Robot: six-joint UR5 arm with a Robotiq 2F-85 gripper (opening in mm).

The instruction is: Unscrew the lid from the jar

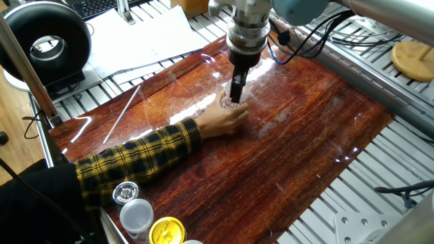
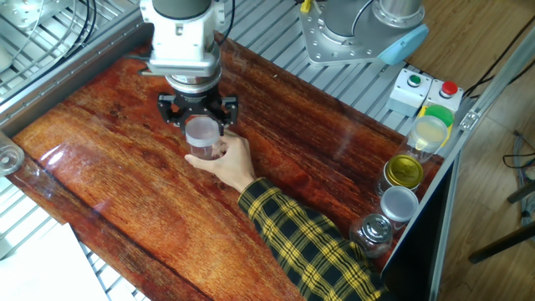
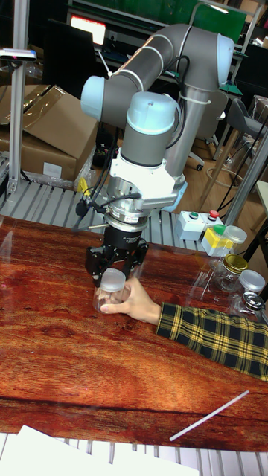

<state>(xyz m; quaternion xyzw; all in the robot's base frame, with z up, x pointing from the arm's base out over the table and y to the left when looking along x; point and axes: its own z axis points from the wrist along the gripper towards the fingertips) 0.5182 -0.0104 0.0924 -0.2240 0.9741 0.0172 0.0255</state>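
Paper sheets lie at the far left of the table in one fixed view, beside a black ring-shaped device, and a thin white rod rests on the glossy red-brown table just left of the work. Near the middle of the table stands the jar, upright on the wood, with the lid still on its rim. The gripper hangs straight down over it, its black fingers set to either side of the lid; they look closed against it, though the tall fixed view leaves the actual contact hard to confirm. A person's hand wraps the jar's body from the near right, fingertips curled round the clear wall, and the yellow-and-black plaid sleeve runs away from it toward the table's edge. At the right end in the other fixed view, well apart from the jar, a cluster of other containers sits by the edge: a shiny metallic-lidded jar, a white-lidded frosted jar, a clear glass jar, and a pale yellow-lidded one. Beyond them is a grey box with a green and a red button.
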